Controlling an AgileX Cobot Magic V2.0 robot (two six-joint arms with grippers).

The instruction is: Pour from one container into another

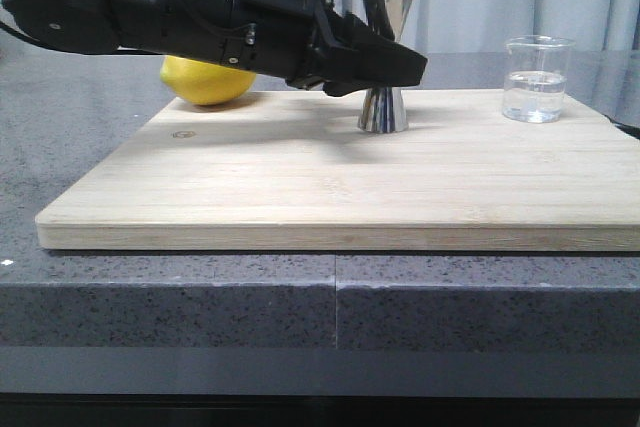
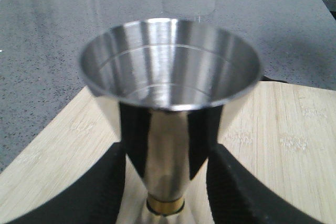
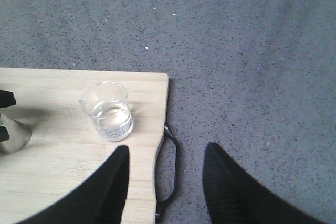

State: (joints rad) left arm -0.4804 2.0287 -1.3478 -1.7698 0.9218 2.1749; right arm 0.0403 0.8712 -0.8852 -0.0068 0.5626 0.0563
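Steel jigger (image 1: 385, 47) stands mid-board (image 1: 300, 187), the left gripper (image 1: 385, 72) spread round its waist, not visibly clamped; the beaker (image 1: 538, 79) waits near the right edge, a lemon (image 1: 207, 80) behind. Left wrist: fingers (image 2: 100, 187) flank the stem, so close squarely below the cup. Right wrist: the open right gripper (image 3: 164, 182) hovers off the board's edge beside the beaker, with free counter (image 3: 252, 51) around.

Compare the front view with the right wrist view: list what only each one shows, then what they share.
Only the front view shows the lemon and the jigger at full height. Only the right wrist view shows the open right gripper. Both show the beaker with clear liquid, the wooden board and the grey counter.
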